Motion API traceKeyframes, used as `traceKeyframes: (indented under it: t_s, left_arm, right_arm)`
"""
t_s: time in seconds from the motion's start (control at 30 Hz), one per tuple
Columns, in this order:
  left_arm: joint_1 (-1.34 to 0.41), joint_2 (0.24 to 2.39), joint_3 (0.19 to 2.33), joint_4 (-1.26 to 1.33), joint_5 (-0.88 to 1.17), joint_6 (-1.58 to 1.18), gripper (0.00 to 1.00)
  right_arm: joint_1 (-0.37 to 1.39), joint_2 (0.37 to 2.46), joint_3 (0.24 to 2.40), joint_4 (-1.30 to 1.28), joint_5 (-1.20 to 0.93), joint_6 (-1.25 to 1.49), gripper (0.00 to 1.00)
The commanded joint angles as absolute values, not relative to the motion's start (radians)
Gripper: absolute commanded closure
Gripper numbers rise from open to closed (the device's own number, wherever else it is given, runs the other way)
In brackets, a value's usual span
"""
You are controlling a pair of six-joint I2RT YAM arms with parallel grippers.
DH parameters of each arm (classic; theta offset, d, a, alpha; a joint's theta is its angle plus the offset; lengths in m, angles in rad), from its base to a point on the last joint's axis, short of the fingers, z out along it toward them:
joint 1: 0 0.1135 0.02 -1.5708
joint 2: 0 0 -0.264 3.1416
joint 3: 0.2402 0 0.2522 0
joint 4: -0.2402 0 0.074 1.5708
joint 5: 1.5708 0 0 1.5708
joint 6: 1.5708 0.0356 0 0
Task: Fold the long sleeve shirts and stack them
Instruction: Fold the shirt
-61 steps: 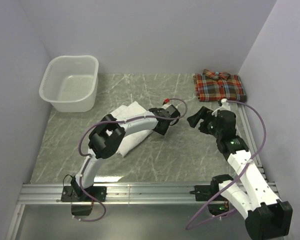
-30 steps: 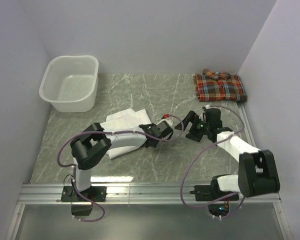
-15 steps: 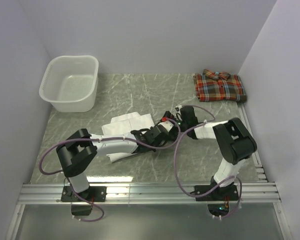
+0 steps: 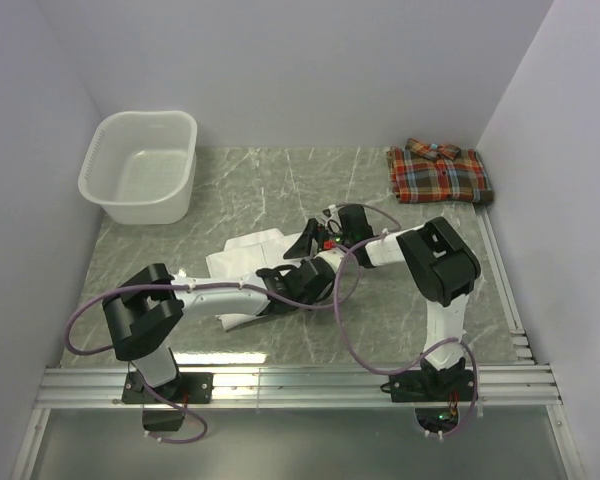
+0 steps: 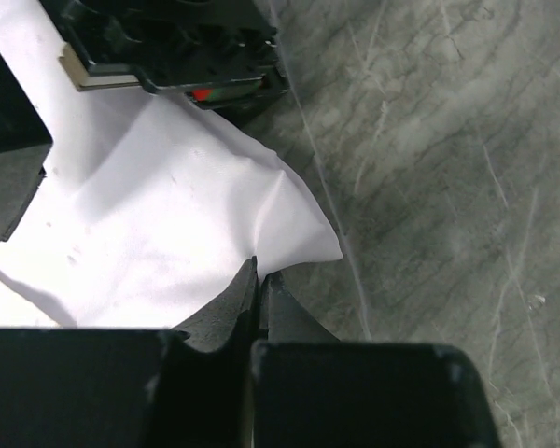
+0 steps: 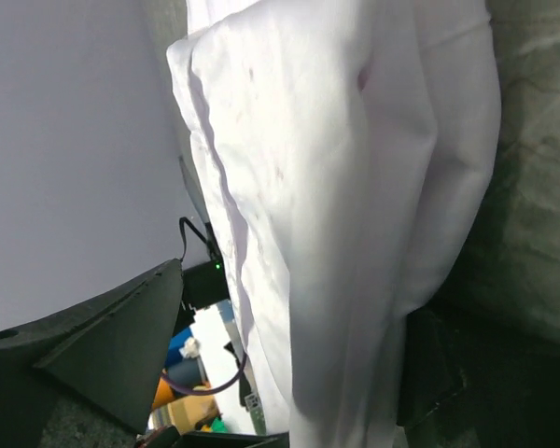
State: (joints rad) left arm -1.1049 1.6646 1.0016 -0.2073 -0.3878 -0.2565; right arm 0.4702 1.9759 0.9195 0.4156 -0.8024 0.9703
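Observation:
The white long sleeve shirt [image 4: 242, 258] lies folded at mid-table. My left gripper [image 4: 298, 273] sits low at its right edge, and the left wrist view shows it [image 5: 259, 273] shut on the hem of the white shirt [image 5: 149, 215]. My right gripper [image 4: 312, 238] has reached in from the right to the same end. In the right wrist view it [image 6: 299, 308] stands open, its fingers [image 6: 112, 345] straddling the thick folded edge of the white shirt [image 6: 336, 187]. The plaid long sleeve shirt [image 4: 439, 173] lies folded at the back right corner.
A white plastic laundry basket [image 4: 140, 165] stands at the back left. Both arms lie low over the table's middle, their purple cables looping near the front rail [image 4: 300, 380]. Walls close in on the left, back and right.
My right arm has swung left from near the plaid shirt to the white shirt's right end. The left arm has risen slightly and moved a little toward the front, and the white shirt has stayed in about the same place.

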Motion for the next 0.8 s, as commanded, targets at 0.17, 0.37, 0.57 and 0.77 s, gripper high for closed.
traceKeyframes:
  t_s: [0.17, 0.37, 0.57, 0.77]
  left_arm:
    - [-1.138, 1.597, 0.948, -0.146, -0.405, -0.256, 0.96]
    - [-1.147, 1.58, 0.931, -0.137, -0.426, -0.252, 0.96]
    - [-1.164, 1.566, 0.919, -0.106, -0.442, -0.25, 0.95]
    - [-1.169, 1.566, 0.92, -0.135, -0.482, -0.294, 0.89]
  right_arm:
    - [0.494, 2.075, 0.96, 0.307, -0.87, 0.864, 0.23]
    - [0.517, 2.118, 1.015, 0.212, -0.893, 0.798, 0.23]
    - [0.537, 2.146, 1.037, 0.213, -0.9, 0.795, 0.3]
    - [0.535, 2.129, 1.045, 0.206, -0.873, 0.773, 0.87]
